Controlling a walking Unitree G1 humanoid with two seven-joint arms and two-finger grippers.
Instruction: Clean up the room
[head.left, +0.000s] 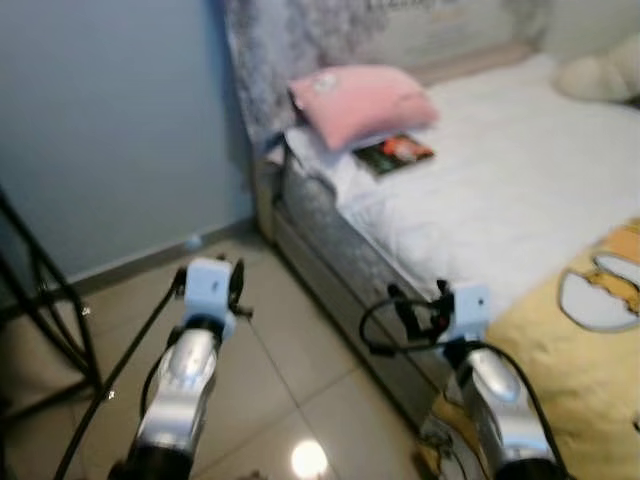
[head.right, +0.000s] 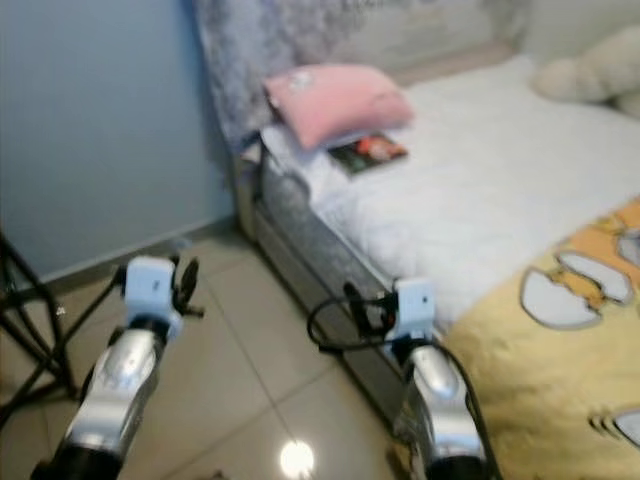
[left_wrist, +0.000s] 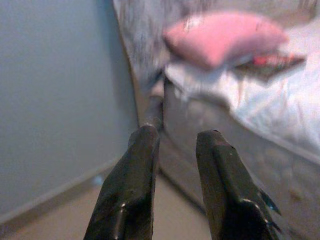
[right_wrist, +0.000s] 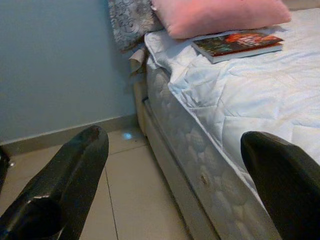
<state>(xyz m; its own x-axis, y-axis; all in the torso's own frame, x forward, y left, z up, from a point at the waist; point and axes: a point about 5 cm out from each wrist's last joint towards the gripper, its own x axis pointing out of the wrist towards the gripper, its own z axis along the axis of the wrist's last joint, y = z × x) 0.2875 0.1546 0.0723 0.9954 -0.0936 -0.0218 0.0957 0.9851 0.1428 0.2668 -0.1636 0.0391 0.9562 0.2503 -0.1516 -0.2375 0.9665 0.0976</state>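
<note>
At the far left a black stand (head.left: 40, 300) with thin legs rests on the tiled floor (head.left: 290, 350) in front of a pale blue wall (head.left: 110, 120). Just right of it the left hand (left_wrist: 175, 145) is raised over the floor, its two black fingers (left_wrist: 130, 185) a narrow gap apart and holding nothing; they aim towards the far-left corner of the bed (right_wrist: 200, 150). A small bright spot of reflected light (head.left: 308, 459) lies on the tiles between the two arms.

The bed runs from the middle of the scene off to the right, its patterned grey headboard (head.left: 270, 60) against the far wall. A pink pillow (head.left: 360, 100) lies at the head of the white quilted mattress cover (head.left: 520, 170), and a book (right_wrist: 237, 44) with a dark, red-marked cover lies flat just beside the pillow's near-right edge, partly tucked under it, close to the left edge of the bed.

The right hand (right_wrist: 175, 170) hovers beside the bed's near-left side, its fingers (right_wrist: 60, 190) spread wide and empty. A yellow blanket (head.left: 590, 340) with grey and white shapes covers the near right of the bed, and a cream soft toy (head.left: 600, 70) sits at the far right.
</note>
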